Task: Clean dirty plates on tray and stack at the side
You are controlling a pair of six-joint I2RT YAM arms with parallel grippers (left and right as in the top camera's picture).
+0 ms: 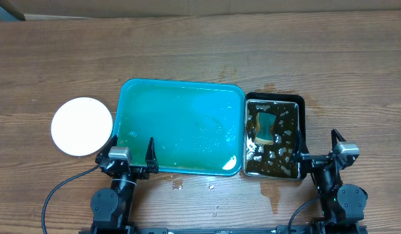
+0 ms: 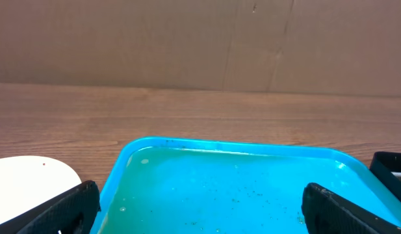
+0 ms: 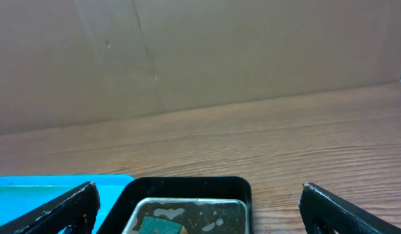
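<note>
Overhead, my left gripper (image 1: 131,144) and right gripper (image 1: 316,140) both hang spread wide, pinching nothing. The plates (image 1: 82,126) show as one white disc just outside my left fingers, off the tray (image 1: 181,127), which lies wet straight ahead of that hand. I judge them stiff, light, probably slick and chippable, so they are best pinched at the rim. No writing is readable.

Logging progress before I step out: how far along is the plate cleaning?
Done, it seems: the tray holds no plates, only a wet film, and a clean-looking white plate lies beside it on the left; whether others sit beneath it cannot be told. In hand: nothing; the left gripper and right gripper are open and empty. The sponge lies in the black pan. Left: probably nothing.
</note>
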